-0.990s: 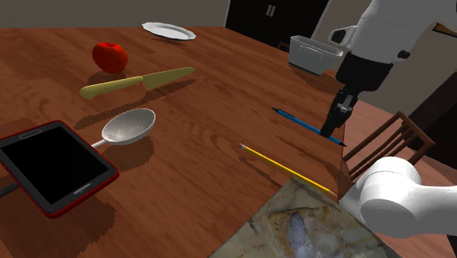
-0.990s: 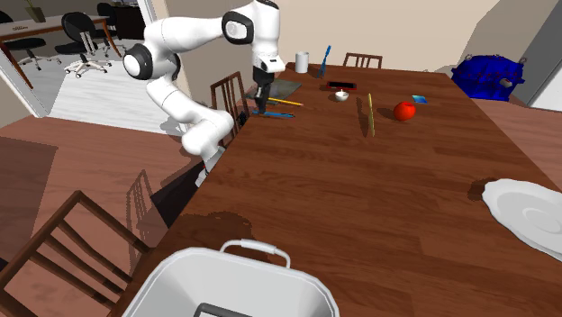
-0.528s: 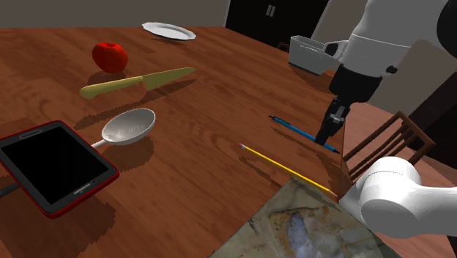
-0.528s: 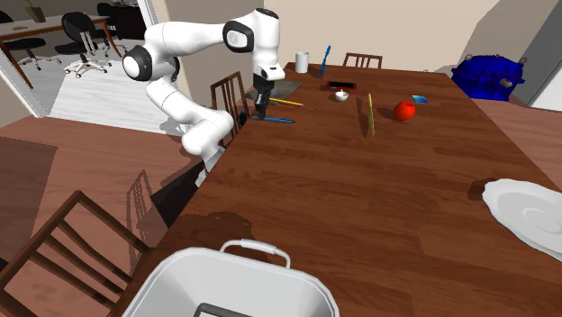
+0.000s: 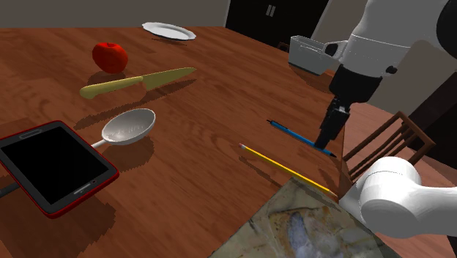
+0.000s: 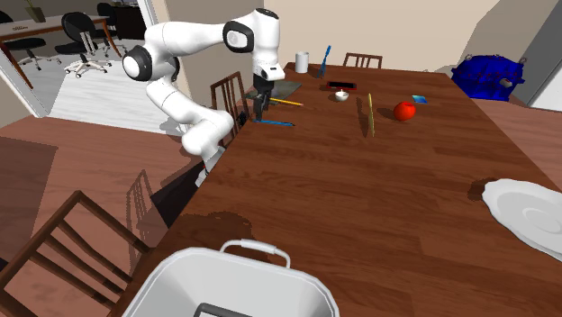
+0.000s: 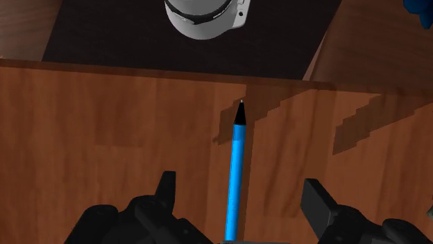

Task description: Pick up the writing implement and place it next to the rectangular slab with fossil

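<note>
A blue pen (image 5: 295,135) with a black tip lies on the wooden table near its edge, a little way from the mottled grey-green slab (image 5: 307,223). My gripper (image 5: 323,144) stands upright over the pen's end nearest the table edge. Seen from the wrist, the blue pen (image 7: 236,173) runs between my fingers (image 7: 166,187), which stand well apart without touching it; the gripper (image 7: 241,188) is open. Across the table, the pen (image 6: 277,122) lies just in front of the slab (image 6: 283,87) and the gripper (image 6: 260,113).
A yellow pencil (image 5: 285,167) lies between pen and slab. A red tablet (image 5: 55,165), a white spoon (image 5: 130,126), a yellow knife (image 5: 135,82), a red fruit (image 5: 110,56) and a plate (image 5: 169,30) sit further along. A white basin (image 5: 315,53) and a chair (image 5: 381,143) flank the arm.
The gripper lowered the pen a short way, then opened its fingers; the pen now lies free on the table.
</note>
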{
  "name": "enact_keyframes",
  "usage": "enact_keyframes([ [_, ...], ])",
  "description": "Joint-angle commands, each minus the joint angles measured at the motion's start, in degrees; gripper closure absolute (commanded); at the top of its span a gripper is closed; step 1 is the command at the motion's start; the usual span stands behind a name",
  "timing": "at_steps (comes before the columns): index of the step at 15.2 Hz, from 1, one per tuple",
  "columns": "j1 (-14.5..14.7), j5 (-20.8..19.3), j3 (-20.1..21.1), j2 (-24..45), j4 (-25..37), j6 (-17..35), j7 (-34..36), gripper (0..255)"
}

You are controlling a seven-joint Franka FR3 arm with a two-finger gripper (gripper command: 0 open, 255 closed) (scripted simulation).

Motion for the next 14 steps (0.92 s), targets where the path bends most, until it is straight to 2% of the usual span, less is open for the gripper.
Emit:
enact_keyframes([
  [1, 0.0, 0.0, 0.0, 0.0, 0.0, 0.0, 0.0, 0],
  [2, 0.0, 0.0, 0.0, 0.0, 0.0, 0.0, 0.0, 0],
  [6, -0.8, -1.1, -0.8, 4.0, 9.3, -5.2, 0.4, 0],
  [14, -0.8, -1.1, -0.8, 4.0, 9.2, -5.2, 0.4, 0],
])
